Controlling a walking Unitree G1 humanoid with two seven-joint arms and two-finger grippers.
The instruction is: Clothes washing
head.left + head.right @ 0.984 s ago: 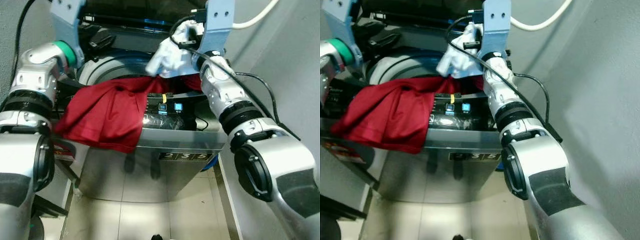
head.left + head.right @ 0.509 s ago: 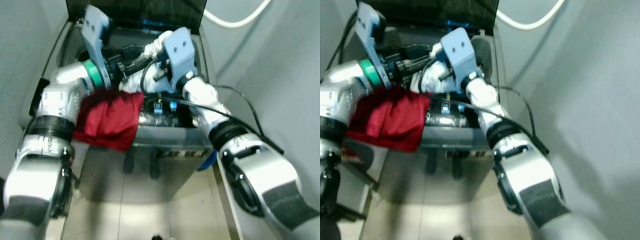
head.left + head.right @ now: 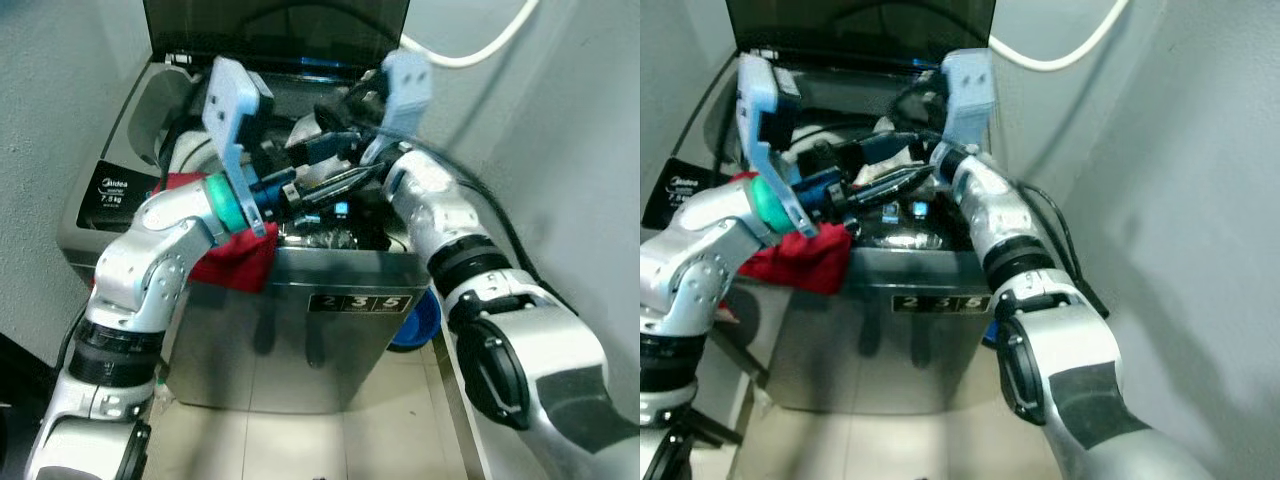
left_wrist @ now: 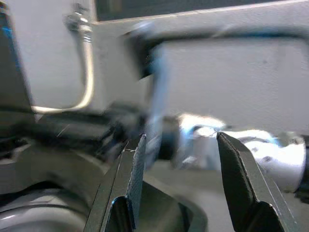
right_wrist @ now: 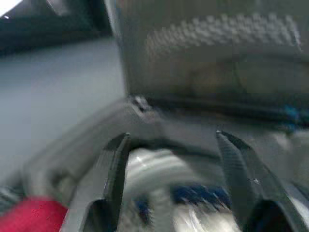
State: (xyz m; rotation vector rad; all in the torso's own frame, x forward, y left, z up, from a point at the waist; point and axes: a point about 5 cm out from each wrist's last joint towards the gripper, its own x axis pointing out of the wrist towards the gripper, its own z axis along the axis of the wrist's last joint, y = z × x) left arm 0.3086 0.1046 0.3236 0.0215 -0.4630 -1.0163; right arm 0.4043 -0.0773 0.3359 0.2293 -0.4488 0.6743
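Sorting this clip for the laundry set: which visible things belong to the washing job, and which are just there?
Job:
washing machine, lid up
red garment hanging over its front edge
white cloth in the tub
left gripper, open
right gripper, open

Just there:
white hose on the wall
blue basin beside the machine

My head views are bright and mostly sharp. Light shines off the washing machine [image 3: 300,310] front and the silver arms. It is dark inside the tub, near the top middle of the frame. Both wrist views are blurry. In them I see the black fingers [image 4: 126,183] clearly, but much behind is smeared and soft.
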